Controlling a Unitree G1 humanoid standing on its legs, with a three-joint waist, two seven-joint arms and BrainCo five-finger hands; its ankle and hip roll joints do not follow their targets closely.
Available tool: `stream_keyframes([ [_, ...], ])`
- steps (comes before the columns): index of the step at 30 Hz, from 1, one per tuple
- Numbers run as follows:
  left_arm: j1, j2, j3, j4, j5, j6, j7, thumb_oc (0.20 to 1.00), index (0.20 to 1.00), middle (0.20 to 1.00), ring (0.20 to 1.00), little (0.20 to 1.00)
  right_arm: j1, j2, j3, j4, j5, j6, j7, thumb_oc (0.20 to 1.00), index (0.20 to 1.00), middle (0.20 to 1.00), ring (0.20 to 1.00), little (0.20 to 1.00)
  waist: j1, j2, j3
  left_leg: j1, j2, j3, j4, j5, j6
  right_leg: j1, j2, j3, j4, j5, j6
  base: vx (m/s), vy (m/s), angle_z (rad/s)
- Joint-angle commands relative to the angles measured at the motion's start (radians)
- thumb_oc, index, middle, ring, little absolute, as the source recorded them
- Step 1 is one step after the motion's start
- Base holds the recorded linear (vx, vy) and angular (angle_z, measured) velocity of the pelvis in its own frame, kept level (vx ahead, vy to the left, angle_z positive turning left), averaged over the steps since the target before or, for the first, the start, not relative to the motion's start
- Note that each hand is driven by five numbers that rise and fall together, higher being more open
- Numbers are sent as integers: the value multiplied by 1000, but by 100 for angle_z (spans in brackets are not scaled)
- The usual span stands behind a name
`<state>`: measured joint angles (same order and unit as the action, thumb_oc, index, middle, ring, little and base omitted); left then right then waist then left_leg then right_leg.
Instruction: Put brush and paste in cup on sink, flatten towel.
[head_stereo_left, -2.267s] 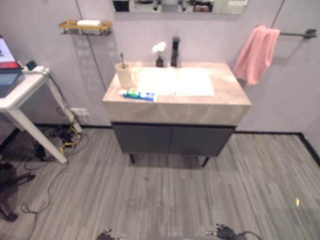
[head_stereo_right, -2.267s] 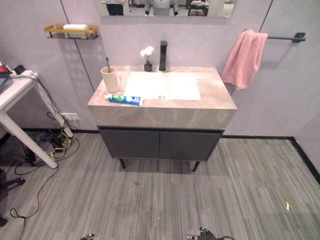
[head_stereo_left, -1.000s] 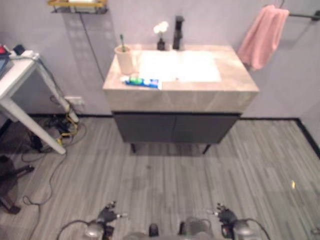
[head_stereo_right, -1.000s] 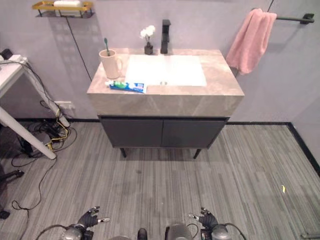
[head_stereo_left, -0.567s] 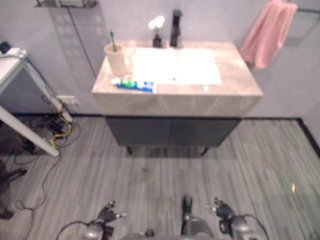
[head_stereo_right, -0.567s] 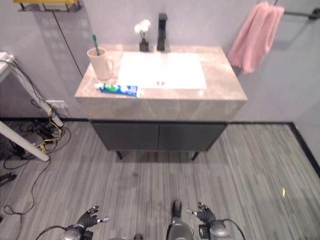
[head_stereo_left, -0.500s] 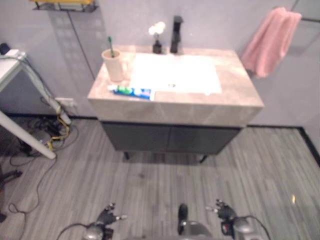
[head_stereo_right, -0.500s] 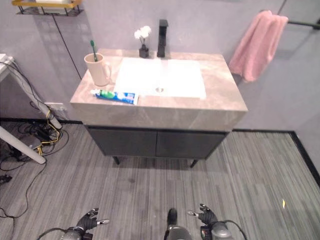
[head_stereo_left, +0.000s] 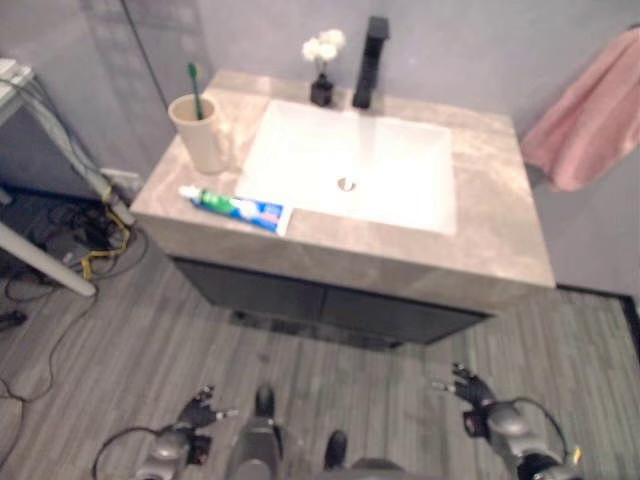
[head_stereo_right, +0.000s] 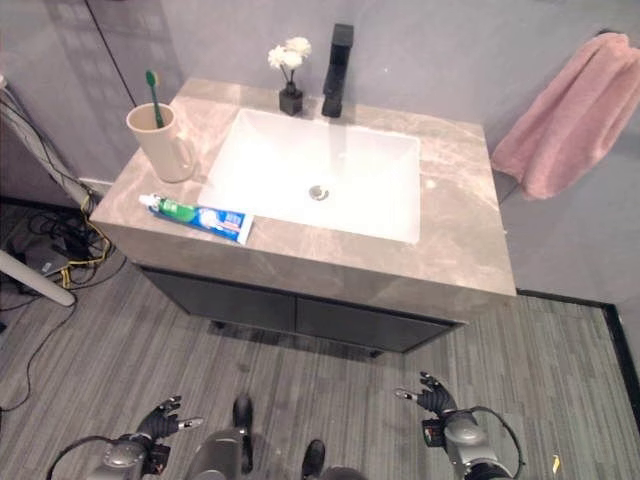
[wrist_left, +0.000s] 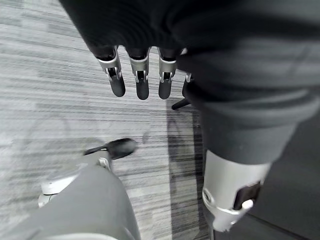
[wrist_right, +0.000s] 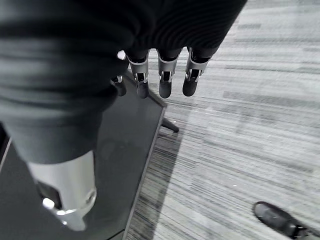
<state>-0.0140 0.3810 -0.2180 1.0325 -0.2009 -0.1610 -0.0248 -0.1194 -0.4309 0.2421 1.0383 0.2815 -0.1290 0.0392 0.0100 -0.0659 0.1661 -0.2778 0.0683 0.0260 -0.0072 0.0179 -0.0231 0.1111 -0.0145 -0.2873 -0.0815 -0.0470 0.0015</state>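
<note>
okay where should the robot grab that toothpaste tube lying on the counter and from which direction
Grip the toothpaste tube across its middle, coming from above. It lies flat near the counter's front edge, so fingers can probably close over its narrow sides. The cup stands behind it, so a top approach likely stays clear.

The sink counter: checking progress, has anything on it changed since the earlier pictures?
Nothing on it moved; only the camera shifted closer. The toothbrush stands in the cup, the toothpaste lies on the counter, and the towel hangs bunched. Both hands, left and right, stay low, open, empty.
</note>
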Motion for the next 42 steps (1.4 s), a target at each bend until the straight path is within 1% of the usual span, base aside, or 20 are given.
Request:
stream_keyframes([
  [1, 16, 58, -18, -54, -18, -31, 10, 1000, 1000, 1000, 1000, 1000, 19, -28, 7, -53, -35, -23, -1, 1000, 1000, 1000, 1000, 1000, 17, 14, -43, 69, -33, -5, 96, 2, 18, -118, -98, 41, 190, -50, 60, 295, 371, -65],
  [3, 31, 72, -10, -73, -15, -31, 0, 1000, 1000, 1000, 1000, 1000, 12, -12, 0, -95, -41, -18, -1, 1000, 1000, 1000, 1000, 1000, 23, 18, -49, 86, -53, 17, 116, -33, 38, -107, -129, 54, 200, -31, 84, 252, 360, -49],
  [4, 51, 94, -8, -98, -10, -34, -13, 1000, 1000, 1000, 1000, 1000, 0, -3, 2, -108, -44, -21, 2, 1000, 1000, 1000, 1000, 1000, 32, 23, -55, 100, -63, 46, 125, -60, 56, -107, -151, 60, 198, 8, 103, 212, 332, -48],
  [7, 95, 134, 0, -173, -1, -37, -32, 1000, 1000, 1000, 1000, 1000, 6, 0, 9, -165, -51, -22, 13, 1000, 1000, 1000, 1000, 1000, 39, 34, -57, 113, -73, 69, 132, -84, 76, -120, -172, 71, 218, 50, 122, 154, 275, -63],
  [8, 109, 150, 2, -202, 1, -36, -37, 1000, 1000, 1000, 1000, 1000, 8, 0, 10, -181, -55, -24, 15, 1000, 1000, 1000, 1000, 1000, 43, 38, -55, 120, -78, 74, 135, -92, 85, -134, -179, 79, 248, 61, 126, 158, 370, -38],
  [9, 126, 170, 10, -217, 12, -37, -45, 1000, 1000, 1000, 1000, 1000, 11, 1, 18, -223, -69, -29, 19, 1000, 1000, 1000, 1000, 1000, 40, 51, -43, 147, -89, 85, 134, -112, 109, -167, -205, 67, 346, 86, 126, 109, 278, -34],
  [10, 126, 171, 10, -217, 12, -37, -45, 1000, 1000, 1000, 1000, 1000, 11, 1, 18, -223, -69, -29, 19, 1000, 1000, 1000, 1000, 1000, 41, 50, -43, 147, -90, 87, 134, -113, 109, -170, -207, 69, 351, 84, 126, 130, 365, -29],
  [11, 139, 176, 22, -234, 13, -35, -45, 1000, 1000, 1000, 1000, 1000, 11, 2, 30, -272, -83, -31, 27, 1000, 1000, 1000, 1000, 1000, 44, 58, -26, 172, -96, 102, 131, -126, 124, -199, -236, 23, 440, 96, 121, 106, 214, -15],
  [15, 154, 168, 35, -232, 14, -32, -46, 1000, 1000, 1000, 1000, 1000, 32, 12, 41, -315, -83, -32, 39, 1000, 1000, 1000, 1000, 1000, 43, 58, -8, 212, -92, 106, 133, -147, 123, -205, -228, 13, 473, 84, 136, 87, 85, -21],
  [17, 154, 159, 37, -228, 11, -34, -46, 1000, 1000, 1000, 1000, 1000, 40, 11, 51, -347, -84, -34, 50, 1000, 1000, 1000, 1000, 1000, 50, 58, -6, 223, -73, 110, 127, -145, 110, -206, -221, -3, 383, 73, 142, 53, -57, -3],
  [19, 150, 148, 36, -226, 7, -36, -41, 1000, 1000, 1000, 1000, 1000, 38, 6, 57, -356, -87, -34, 51, 1000, 1000, 1000, 1000, 1000, 55, 55, -3, 222, -51, 113, 135, -149, 98, -207, -229, -13, 277, 99, 153, 57, -156, -15],
  [21, 134, 144, 30, -232, 7, -36, -29, 1000, 1000, 1000, 1000, 1000, 35, -5, 66, -371, -93, -31, 49, 1000, 1000, 1000, 1000, 1000, 58, 25, -1, 220, -26, 110, 144, -153, 71, -209, -206, 33, 113, 143, 163, 136, -376, -15],
  [23, 125, 142, 27, -227, 10, -35, -27, 1000, 1000, 1000, 1000, 1000, 40, -4, 64, -370, -92, -31, 47, 1000, 1000, 1000, 1000, 1000, 56, 15, -8, 219, -21, 96, 142, -149, 60, -202, -199, 43, 99, 123, 158, 174, -385, 7],
  [24, 105, 127, 11, -220, 9, -30, -20, 1000, 1000, 1000, 1000, 1000, 45, -13, 66, -371, -104, -29, 38, 1000, 1000, 1000, 1000, 1000, 42, 0, -24, 247, 25, 71, 77, -105, 26, -192, -144, 64, 114, 83, 135, 141, -358, 39],
  [25, 104, 127, 11, -220, 9, -30, -20, 1000, 1000, 1000, 1000, 1000, 45, -13, 65, -371, -104, -29, 39, 1000, 1000, 1000, 1000, 1000, 41, -1, -25, 246, 24, 70, 75, -103, 26, -193, -145, 63, 113, 84, 135, 184, -476, 65],
  [27, 93, 125, -3, -226, 9, -29, -28, 1000, 1000, 1000, 1000, 1000, 75, -43, 43, -407, -92, -38, 35, 1000, 1000, 1000, 1000, 1000, 11, -4, -44, 247, 72, 44, 27, -55, -11, -174, -108, 15, 100, 50, 106, 134, -399, 101],
  [30, 66, 112, -18, -205, 27, -26, -22, 1000, 1000, 1000, 1000, 1000, 74, -65, 25, -369, -98, -36, 16, 1000, 1000, 1000, 1000, 1000, -15, -1, -64, 230, 100, 63, 15, -28, -29, -146, -89, -26, 58, 38, 91, 114, -332, 88],
  [33, 56, 92, -14, -191, 23, -28, -14, 1000, 1000, 1000, 1000, 1000, 68, -70, 13, -352, -99, -33, 7, 1000, 1000, 1000, 1000, 1000, -19, 9, -72, 224, 82, 72, 18, -31, -26, -132, -96, -39, 39, 42, 95, 64, -44, 40],
  [35, 80, 85, -3, -217, 13, -38, -5, 1000, 1000, 1000, 1000, 1000, 42, -74, 16, -336, -100, -34, 3, 1000, 1000, 1000, 1000, 1000, -3, 22, -77, 221, 51, 12, -19, -18, -27, -135, -104, -30, 24, 57, 98, 31, 71, 12],
  [42, 155, 127, 16, -278, 32, -39, -19, 1000, 1000, 1000, 1000, 1000, 21, -48, 39, -303, -123, -21, 16, 1000, 1000, 1000, 1000, 1000, 14, 40, -97, 265, 22, 37, -80, -24, -11, -117, -135, -28, 12, 80, 119, 46, 141, -13],
])
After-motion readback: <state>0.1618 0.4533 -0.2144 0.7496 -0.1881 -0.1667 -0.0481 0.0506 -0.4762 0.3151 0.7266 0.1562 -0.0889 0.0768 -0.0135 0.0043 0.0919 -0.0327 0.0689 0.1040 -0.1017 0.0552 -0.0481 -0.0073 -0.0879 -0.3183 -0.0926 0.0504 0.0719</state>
